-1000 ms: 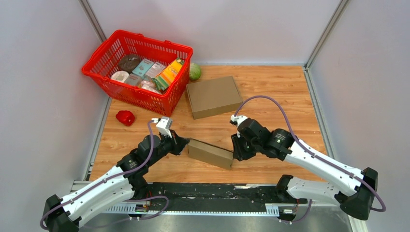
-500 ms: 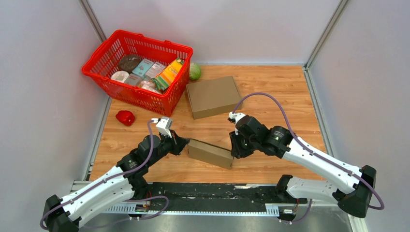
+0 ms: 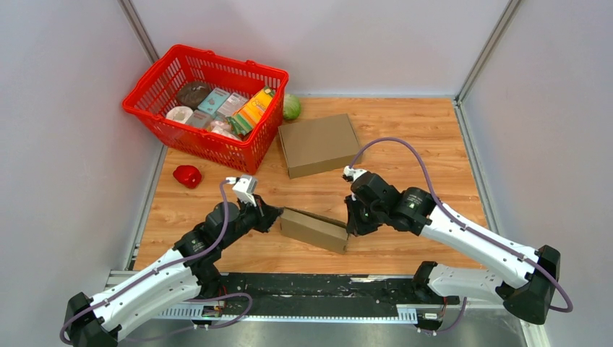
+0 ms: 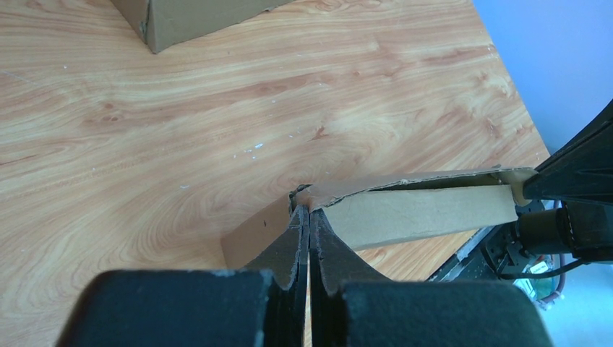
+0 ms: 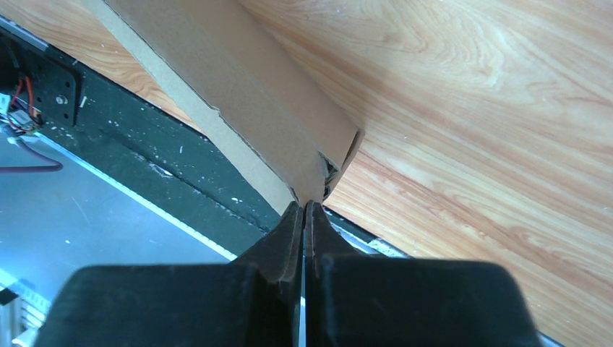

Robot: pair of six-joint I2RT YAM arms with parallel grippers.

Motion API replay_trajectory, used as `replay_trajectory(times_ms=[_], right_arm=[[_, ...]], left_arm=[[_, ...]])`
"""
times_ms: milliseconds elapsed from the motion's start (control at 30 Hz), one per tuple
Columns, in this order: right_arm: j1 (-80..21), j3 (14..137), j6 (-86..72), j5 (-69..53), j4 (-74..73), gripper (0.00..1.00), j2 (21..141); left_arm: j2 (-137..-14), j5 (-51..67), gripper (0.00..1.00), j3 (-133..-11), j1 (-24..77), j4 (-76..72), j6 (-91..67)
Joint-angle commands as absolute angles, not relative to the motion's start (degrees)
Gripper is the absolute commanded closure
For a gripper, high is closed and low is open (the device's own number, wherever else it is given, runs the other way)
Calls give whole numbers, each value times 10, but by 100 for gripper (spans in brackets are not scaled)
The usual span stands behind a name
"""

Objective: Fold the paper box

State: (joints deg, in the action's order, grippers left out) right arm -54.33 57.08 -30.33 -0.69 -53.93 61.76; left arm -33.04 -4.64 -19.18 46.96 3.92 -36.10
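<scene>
paper box, lower centre | I'm pinching its end flaps, left hand and right hand clamped | light, creasing easily

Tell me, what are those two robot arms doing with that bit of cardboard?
They are folding a paper box near the front edge of the table. The left gripper is pinched shut on thin cardboard at the box's left end; the right gripper is closed on cardboard at its right end. The top flap stands slightly raised, so the fold is not finished. A second brown box lies farther back, beside a red basket.
</scene>
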Motion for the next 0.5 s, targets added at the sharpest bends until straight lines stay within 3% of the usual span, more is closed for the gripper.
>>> replay_trajectory(times_ms=[0, 467], right_arm=[[-545, 595, -373, -25, -505, 100, 618], [-527, 570, -530, -18, -495, 100, 597]], left_arm=[[-333, -38, 100, -192, 473, 75, -367], [-323, -35, 100, -183, 473, 73, -373]])
